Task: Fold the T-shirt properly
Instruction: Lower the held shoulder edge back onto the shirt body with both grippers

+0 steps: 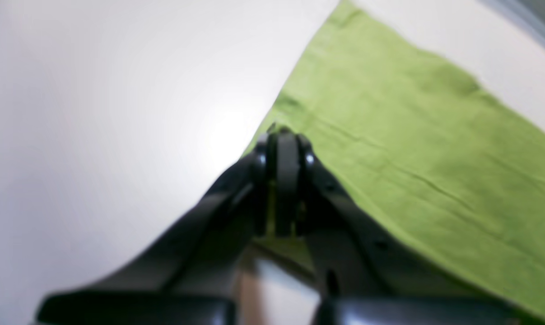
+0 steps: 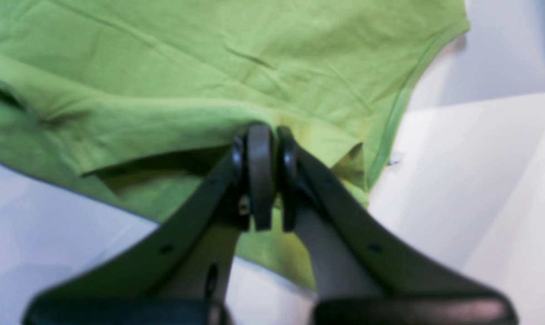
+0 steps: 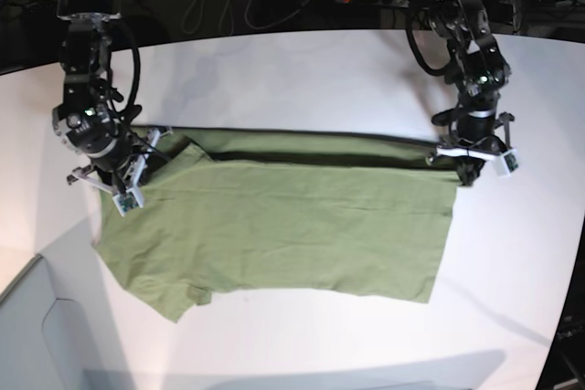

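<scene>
Currently seeing T-shirt spread flat on white surface, filling centre of base frame, far edge doubled over into a narrow band, one sleeve poking out at lower left. Right tool at left of base frame, pinched tight on a raised fold of shirt fabric near the sleeve end; wrist view confirms cloth bunched between the tips. Left tool at right of base frame, clamped narrow on the shirt's far right corner at the hem edge, wrist view blurry but green cloth visible at the tips.
</scene>
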`<action>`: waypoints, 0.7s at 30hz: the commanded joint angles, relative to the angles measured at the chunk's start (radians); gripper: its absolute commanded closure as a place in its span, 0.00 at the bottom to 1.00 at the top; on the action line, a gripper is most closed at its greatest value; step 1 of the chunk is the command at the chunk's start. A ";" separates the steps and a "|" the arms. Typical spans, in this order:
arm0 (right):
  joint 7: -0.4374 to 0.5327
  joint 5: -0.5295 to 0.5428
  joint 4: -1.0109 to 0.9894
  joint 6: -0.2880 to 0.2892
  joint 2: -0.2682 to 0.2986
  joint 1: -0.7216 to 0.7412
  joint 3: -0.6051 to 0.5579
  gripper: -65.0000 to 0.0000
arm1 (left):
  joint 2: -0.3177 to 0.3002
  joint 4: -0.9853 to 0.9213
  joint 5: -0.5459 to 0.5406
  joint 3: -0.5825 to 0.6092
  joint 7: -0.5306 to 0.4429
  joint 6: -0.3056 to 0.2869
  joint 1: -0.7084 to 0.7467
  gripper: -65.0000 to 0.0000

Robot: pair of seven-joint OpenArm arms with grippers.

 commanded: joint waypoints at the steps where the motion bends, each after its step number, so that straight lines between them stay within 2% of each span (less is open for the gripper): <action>1: 0.018 0.003 0.019 0.014 0.012 0.015 0.004 1.00 | -0.008 0.007 -0.006 -0.002 -0.027 -0.003 -0.017 1.00; 20: 0.018 0.003 0.019 0.014 0.012 0.014 0.004 1.00 | -0.021 -0.030 -0.007 -0.007 -0.027 0.000 -0.078 1.00; 21: 0.016 0.003 0.019 0.014 0.012 0.014 0.004 1.00 | -0.021 -0.037 -0.012 -0.007 -0.027 0.002 -0.078 0.97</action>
